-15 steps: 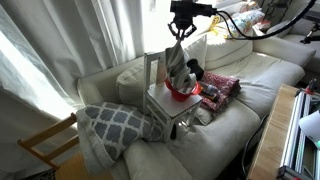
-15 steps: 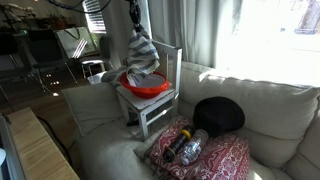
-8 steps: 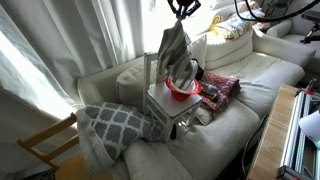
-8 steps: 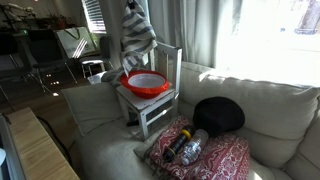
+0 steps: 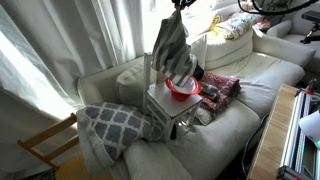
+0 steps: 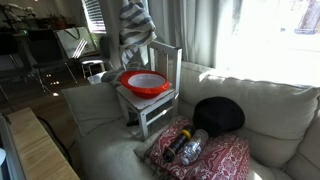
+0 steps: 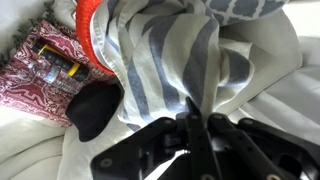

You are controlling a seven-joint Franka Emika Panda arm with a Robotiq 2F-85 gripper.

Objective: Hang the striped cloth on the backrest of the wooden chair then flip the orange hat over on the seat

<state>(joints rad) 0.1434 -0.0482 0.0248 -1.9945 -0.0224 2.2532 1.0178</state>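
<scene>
My gripper is shut on the top of the striped cloth. The cloth hangs grey and white, its lower end near the seat of the wooden chair, in both exterior views. The gripper is at the very top edge of an exterior view. The small whitish wooden chair stands on the sofa with its slatted backrest upright. The orange hat lies on the seat, pale inside up. Its red rim shows in the wrist view.
A grey lattice pillow lies on the sofa near a tan-brown chair. A black rounded thing, a red patterned fabric bundle and a bottle lie beside the chair. Curtains hang behind the sofa.
The gripper has risen with the striped cloth. The cloth has lifted off the hat and now hangs with its lower end near the chair's seat, baring the hat's inside.
</scene>
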